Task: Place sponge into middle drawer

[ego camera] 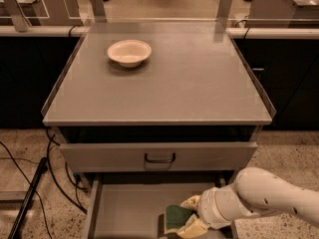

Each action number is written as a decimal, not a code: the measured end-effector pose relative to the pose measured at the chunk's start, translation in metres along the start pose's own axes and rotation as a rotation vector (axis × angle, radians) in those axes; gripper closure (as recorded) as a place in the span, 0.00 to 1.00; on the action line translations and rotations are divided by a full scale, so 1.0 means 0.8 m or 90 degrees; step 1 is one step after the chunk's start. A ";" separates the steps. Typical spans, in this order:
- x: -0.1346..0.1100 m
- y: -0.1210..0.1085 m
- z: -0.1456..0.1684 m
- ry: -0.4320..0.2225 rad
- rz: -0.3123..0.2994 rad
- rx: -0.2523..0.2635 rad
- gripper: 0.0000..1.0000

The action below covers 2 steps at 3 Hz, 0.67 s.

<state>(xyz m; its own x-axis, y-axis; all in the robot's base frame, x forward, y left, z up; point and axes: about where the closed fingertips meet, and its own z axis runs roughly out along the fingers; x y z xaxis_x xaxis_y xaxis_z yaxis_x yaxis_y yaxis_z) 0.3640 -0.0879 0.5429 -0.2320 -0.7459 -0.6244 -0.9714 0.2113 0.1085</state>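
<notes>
The sponge (177,216), dark green on top with pale foam below, is held between my gripper's fingers low inside the open middle drawer (127,210), just above or on its grey floor. My gripper (185,216) is shut on the sponge, at the drawer's front right part, with the white arm (264,195) coming in from the right. Whether the sponge touches the floor I cannot tell.
A white bowl (129,52) sits at the back left of the cabinet top (199,83). The drawer with the grey front panel and dark loop handle (159,158) is slightly out above the middle drawer. Black cables (25,183) lie on the floor at left.
</notes>
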 end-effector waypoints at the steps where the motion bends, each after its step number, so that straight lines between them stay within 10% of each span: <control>1: 0.015 -0.019 0.025 -0.021 -0.028 0.039 1.00; 2: 0.015 -0.037 0.048 -0.041 -0.075 0.077 1.00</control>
<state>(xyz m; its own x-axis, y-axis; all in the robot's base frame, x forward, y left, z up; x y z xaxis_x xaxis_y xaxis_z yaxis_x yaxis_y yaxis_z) 0.3923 -0.0788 0.5026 -0.1096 -0.7284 -0.6763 -0.9776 0.2021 -0.0592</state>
